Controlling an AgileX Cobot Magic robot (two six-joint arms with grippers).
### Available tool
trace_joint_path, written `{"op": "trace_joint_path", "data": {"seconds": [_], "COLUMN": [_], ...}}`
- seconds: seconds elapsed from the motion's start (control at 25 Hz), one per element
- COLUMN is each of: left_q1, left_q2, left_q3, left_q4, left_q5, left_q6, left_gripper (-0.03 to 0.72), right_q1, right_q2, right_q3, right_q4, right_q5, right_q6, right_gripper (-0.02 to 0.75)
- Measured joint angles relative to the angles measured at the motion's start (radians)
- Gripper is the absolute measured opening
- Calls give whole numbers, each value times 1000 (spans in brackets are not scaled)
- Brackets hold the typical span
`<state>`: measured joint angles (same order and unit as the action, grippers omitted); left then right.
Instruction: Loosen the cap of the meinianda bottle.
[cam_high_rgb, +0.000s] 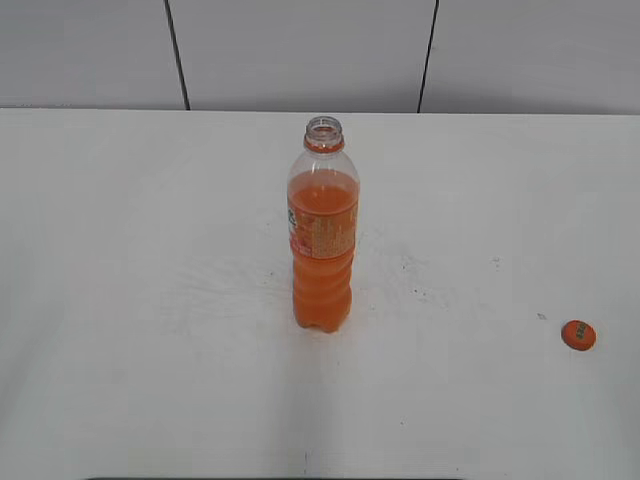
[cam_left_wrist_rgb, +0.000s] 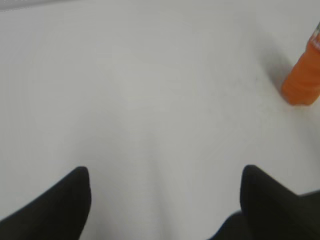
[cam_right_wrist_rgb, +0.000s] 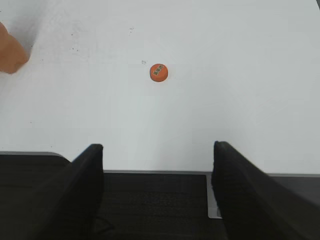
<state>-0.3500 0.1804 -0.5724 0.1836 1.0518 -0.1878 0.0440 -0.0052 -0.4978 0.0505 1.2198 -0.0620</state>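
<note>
On the left, the left end effector (cam_left_wrist_rgb: 165, 200) shows in its wrist view as two dark fingers spread wide apart over bare white table (cam_high_rgb: 120, 300), with nothing between them; the foot of the meinianda bottle (cam_left_wrist_rgb: 301, 85) sits well off to its upper right, apart from it. In the exterior view the meinianda bottle (cam_high_rgb: 323, 230) stands upright near the middle of the table, its clear threaded mouth bare above the orange neck ring and the drink reaching to about the shoulder. Further right, the cap (cam_high_rgb: 578, 335) lies flat on the table near the right edge, well apart from the bottle, its dark mark facing up. The right end effector (cam_right_wrist_rgb: 157, 190) likewise has its fingers wide open and empty, hanging back over the table's near edge with the cap (cam_right_wrist_rgb: 158, 72) ahead of it and not touched. Neither arm appears in the exterior view. By my reading the loosening is already more than done, since the cap is fully off; nothing further seems called for beyond keeping both arms clear of the open bottle, which would spill if knocked
</note>
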Motion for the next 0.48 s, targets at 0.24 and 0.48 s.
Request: {"op": "trace_joint_path", "data": {"seconds": [0.24, 0.48], "left_q1": [-2, -2], "left_q2": [-175, -185], "left_q3": [1, 3], "left_q4": [-90, -164], "left_q5": [-11, -11], "left_q6": [138, 230], "left_gripper": [558, 550], "right_q1": [0, 0], "right_q2": [-4, -4], "right_q3": [15, 60], "right_q4": [5, 25], "right_q5": [-62, -178], "right_q6": [-38, -69], "right_gripper": [508, 508]}}
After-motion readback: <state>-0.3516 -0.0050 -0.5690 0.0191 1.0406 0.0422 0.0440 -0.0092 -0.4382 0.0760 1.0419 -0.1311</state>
